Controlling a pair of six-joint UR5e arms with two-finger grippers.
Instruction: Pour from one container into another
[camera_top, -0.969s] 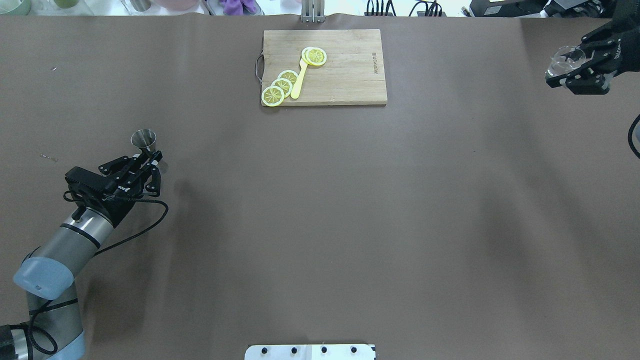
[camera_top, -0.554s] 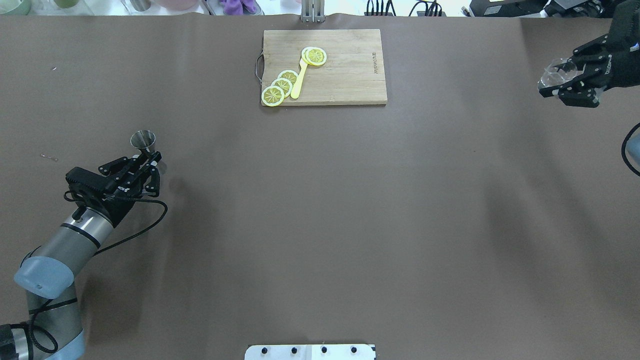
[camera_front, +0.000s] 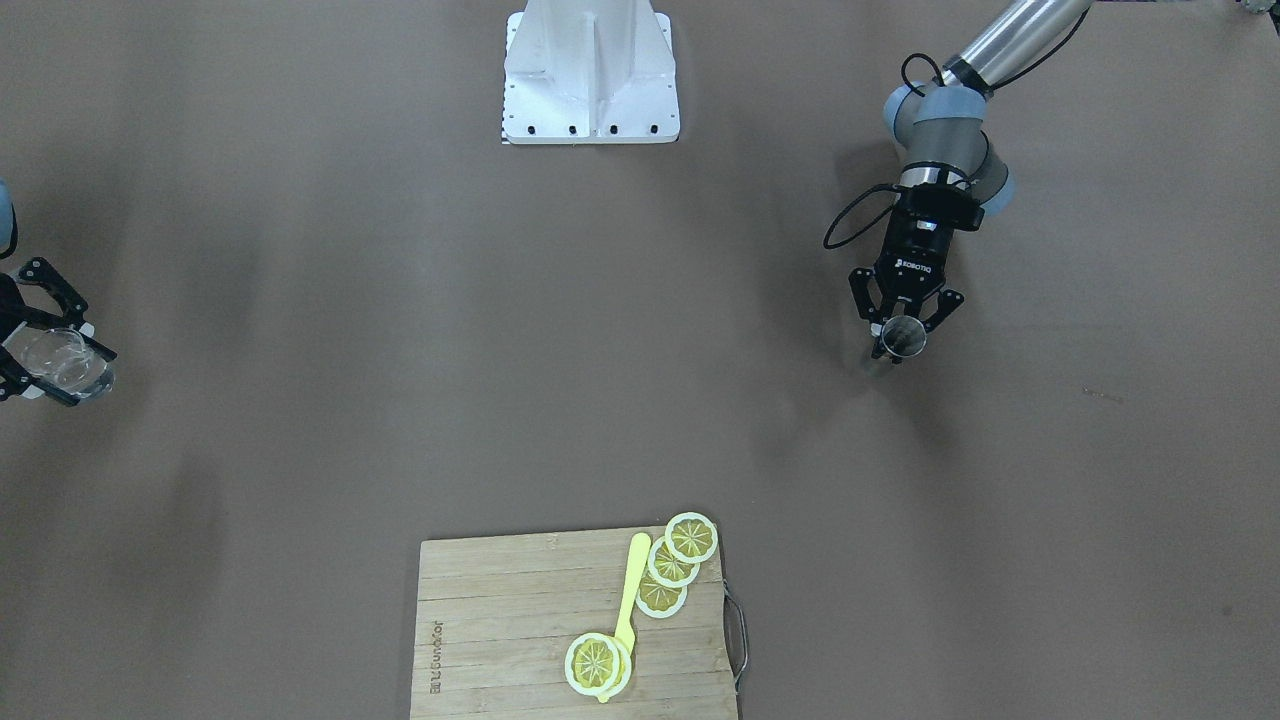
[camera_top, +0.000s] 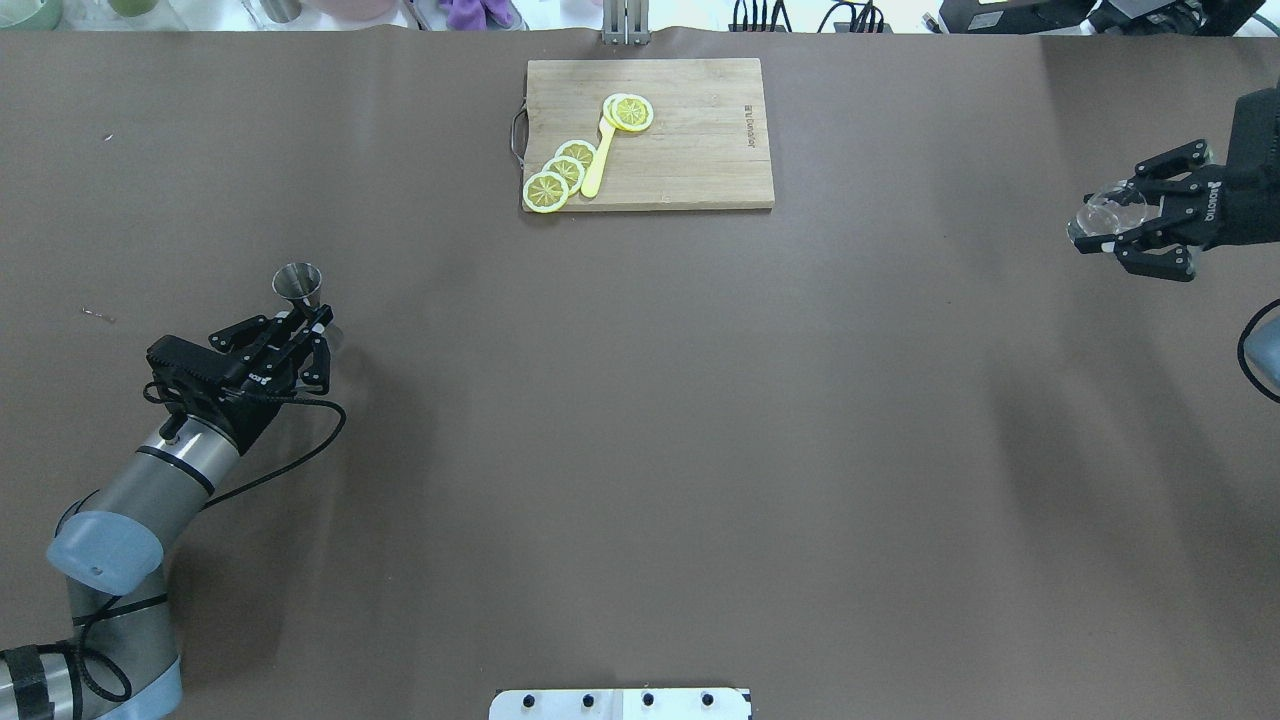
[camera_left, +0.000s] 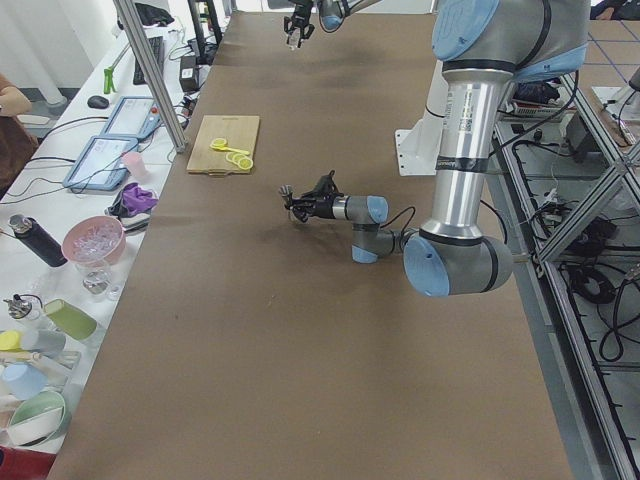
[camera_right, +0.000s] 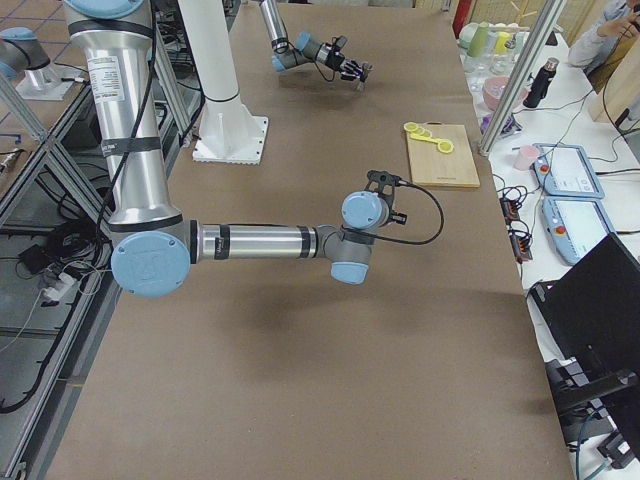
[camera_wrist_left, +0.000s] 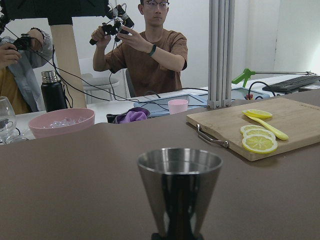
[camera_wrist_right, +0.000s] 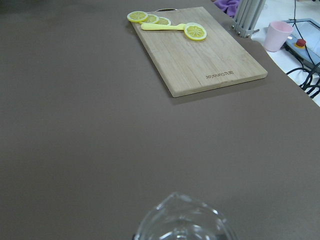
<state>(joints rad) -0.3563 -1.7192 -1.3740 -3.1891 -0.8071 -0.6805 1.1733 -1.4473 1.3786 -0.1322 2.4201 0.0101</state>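
Altogether: two claws, one steel jigger (camera_top: 297, 281), one clear glass jug (camera_top: 1112, 205), one cutting board (camera_top: 690, 140), five lemon slices (camera_top: 546, 192), one yellow knife (camera_top: 598, 165).
Left claw (camera_top: 316, 326): clamped on the jigger's narrow waist, mid-left of the overhead frame.
Jigger axis: vertical in the left wrist view, open mouth up.
Right claw (camera_top: 1098, 226): closed round the jug, right edge, upper part.
Right wrist view only: the jug's pouring lip, pointing towards the board.
Left wrist view: two people (camera_wrist_left: 150, 60) and a pink bowl (camera_wrist_left: 62, 122) beyond the desk (camera_top: 640, 450).
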